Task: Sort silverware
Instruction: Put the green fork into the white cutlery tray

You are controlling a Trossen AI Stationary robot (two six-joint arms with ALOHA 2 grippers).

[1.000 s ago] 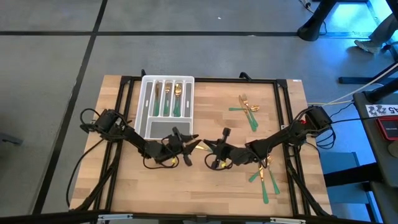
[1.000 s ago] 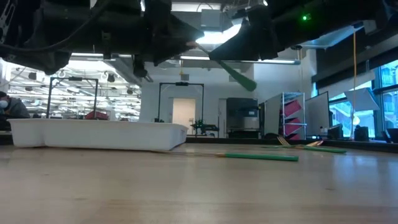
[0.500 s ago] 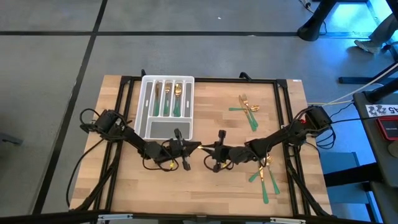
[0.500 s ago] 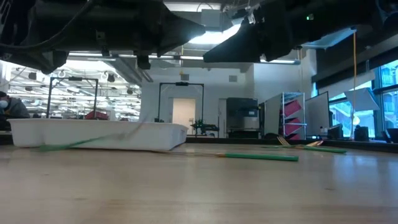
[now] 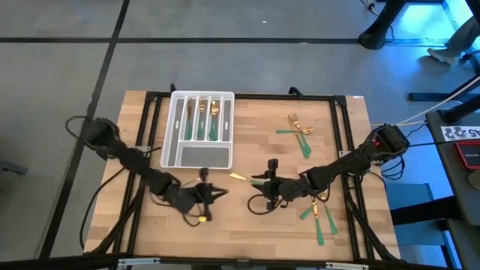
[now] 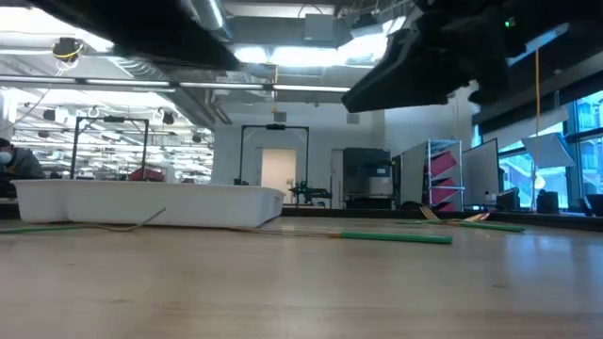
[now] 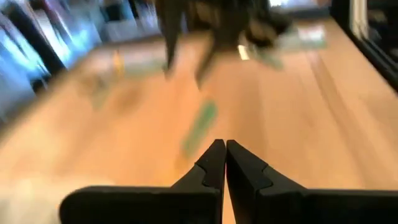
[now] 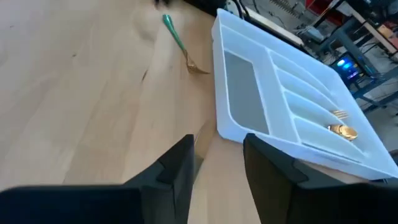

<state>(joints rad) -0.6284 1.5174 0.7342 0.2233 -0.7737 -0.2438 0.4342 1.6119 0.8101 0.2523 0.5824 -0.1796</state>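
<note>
A gold-headed fork with a green handle lies flat on the wood just off the near end of the white tray, under my left arm. Its head points toward my right arm. In the low view the fork rests on the table before the tray. My left gripper is shut on nothing, and a knife's blurred handle lies just ahead of its tips. My right gripper stands open above the table, short of the fork. Several pieces of silverware lie in the tray's narrow compartments.
More silverware lies loose at the far right and under my right arm at the near right. Black frame rails run round the table. Bare wood lies at the near middle.
The fork, held up in the air between both grippers a second ago, has dropped and now lies on the table before the tray. My left arm has swung back toward the table's left and near edges. My right gripper has drawn back a little toward the right.
</note>
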